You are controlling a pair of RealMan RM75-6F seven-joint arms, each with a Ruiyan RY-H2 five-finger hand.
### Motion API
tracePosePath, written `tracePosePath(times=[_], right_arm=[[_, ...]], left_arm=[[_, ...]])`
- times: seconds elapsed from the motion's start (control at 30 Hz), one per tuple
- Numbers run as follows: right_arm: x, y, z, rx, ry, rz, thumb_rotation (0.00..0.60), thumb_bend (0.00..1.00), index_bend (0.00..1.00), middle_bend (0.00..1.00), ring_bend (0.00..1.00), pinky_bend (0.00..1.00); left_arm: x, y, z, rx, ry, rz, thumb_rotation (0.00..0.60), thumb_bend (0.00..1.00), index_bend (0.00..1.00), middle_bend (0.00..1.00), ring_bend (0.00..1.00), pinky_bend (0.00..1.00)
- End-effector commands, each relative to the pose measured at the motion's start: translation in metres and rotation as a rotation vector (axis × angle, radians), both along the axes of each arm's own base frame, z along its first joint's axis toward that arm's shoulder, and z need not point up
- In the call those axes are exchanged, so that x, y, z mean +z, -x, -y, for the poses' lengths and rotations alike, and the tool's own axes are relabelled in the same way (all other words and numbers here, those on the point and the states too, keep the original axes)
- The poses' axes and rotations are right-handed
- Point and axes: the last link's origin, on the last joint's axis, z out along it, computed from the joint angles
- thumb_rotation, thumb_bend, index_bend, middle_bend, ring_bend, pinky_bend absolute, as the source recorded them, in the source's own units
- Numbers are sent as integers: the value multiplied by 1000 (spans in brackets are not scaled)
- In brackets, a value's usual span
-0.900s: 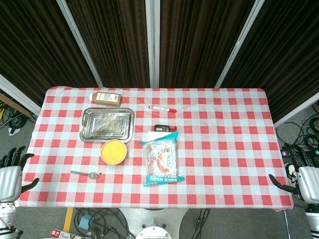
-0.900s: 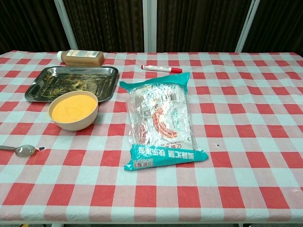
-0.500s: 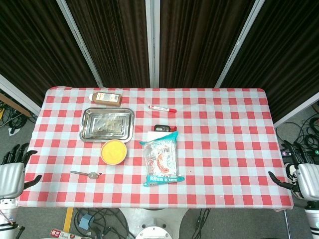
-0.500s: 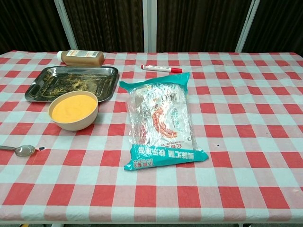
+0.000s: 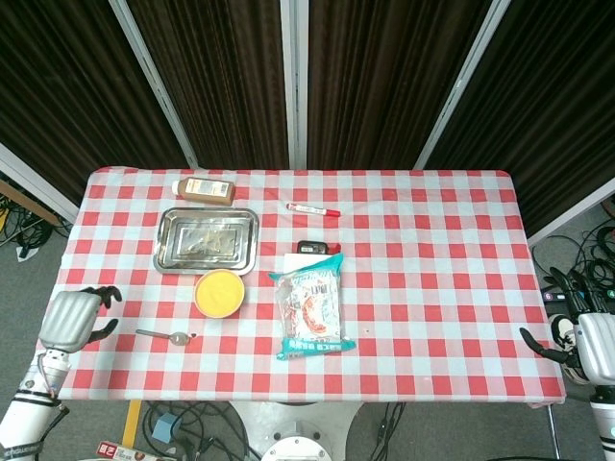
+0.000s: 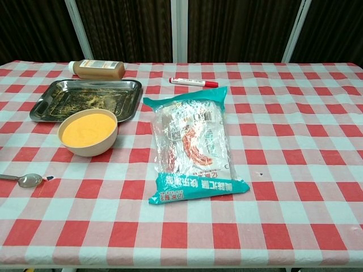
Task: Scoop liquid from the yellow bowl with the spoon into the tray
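The yellow bowl (image 5: 220, 293) (image 6: 89, 132) holds orange liquid and sits just in front of the metal tray (image 5: 165, 257) (image 6: 129, 107). A metal spoon (image 5: 165, 336) (image 6: 24, 179) lies flat on the cloth, left of and nearer than the bowl. My left hand (image 5: 75, 318) hovers over the table's left edge, a short way left of the spoon handle, holding nothing, its fingers apart. My right hand (image 5: 584, 338) hangs off the table's right side, open and empty. Neither hand shows in the chest view.
A teal snack bag (image 5: 310, 306) (image 6: 192, 143) lies right of the bowl. Behind the tray lies a brown bottle (image 5: 204, 188) (image 6: 97, 69). A red marker (image 5: 312, 208) (image 6: 193, 81) and a small black object (image 5: 312, 248) lie mid-table.
My left hand has come down from beside the table and moved right, over the left edge toward the spoon. The right hand has barely shifted.
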Motion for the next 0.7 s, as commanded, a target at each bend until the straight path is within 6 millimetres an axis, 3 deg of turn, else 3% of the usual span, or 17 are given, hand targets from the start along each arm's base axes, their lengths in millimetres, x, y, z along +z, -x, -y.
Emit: tracePosePath(times=[0.03, 0.17, 0.33, 0.7], right_arm=[[0, 0, 0, -4, -1, -1, 440, 174, 44, 201, 39, 156], [0, 0, 0, -8, -2, -4, 437, 174, 44, 203, 39, 156], [-1, 0, -1, -10, -5, -3, 438, 174, 43, 205, 39, 156], [-2, 2, -1, -17, -5, -1, 437, 174, 44, 205, 39, 156]], left_arm=[[-26, 2, -10, -4, 107, -16, 600, 298, 539, 842, 819, 953], [-47, 7, -12, 20, 180, -25, 600, 297, 539, 909, 877, 978], [-66, 9, -12, 46, 229, -26, 600, 296, 538, 925, 890, 979], [-80, 16, -9, 89, 256, -50, 600, 296, 542, 926, 891, 979]])
